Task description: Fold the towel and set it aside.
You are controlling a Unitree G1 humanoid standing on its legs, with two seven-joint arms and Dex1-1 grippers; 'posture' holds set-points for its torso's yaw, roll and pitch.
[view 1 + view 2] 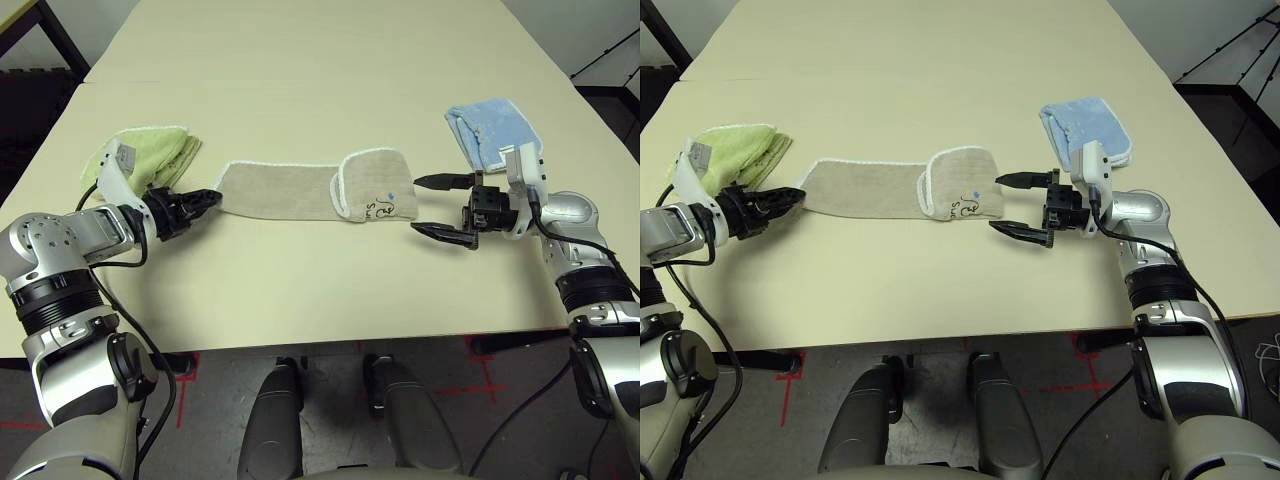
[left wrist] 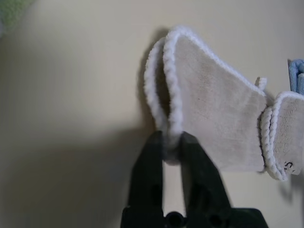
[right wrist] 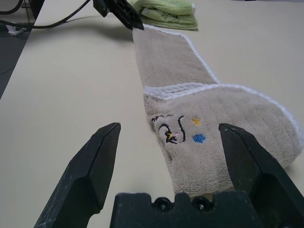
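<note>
The beige towel [image 1: 300,190] lies as a long strip across the middle of the table, its right end folded back over itself with the dark embroidered logo [image 3: 170,128] on top. My left gripper [image 1: 208,198] is shut on the white-edged left end of the towel [image 2: 204,104]; the two edge layers are pinched between its black fingers [image 2: 147,175]. My right gripper [image 1: 436,205] stands open just right of the folded end, fingers wide apart and holding nothing, as the right wrist view [image 3: 166,156] also shows.
A folded light green towel [image 1: 150,152] lies behind my left gripper near the table's left edge. A folded light blue towel [image 1: 492,130] lies behind my right gripper. The table [image 1: 320,60] stretches bare beyond the towels; its front edge runs close below both arms.
</note>
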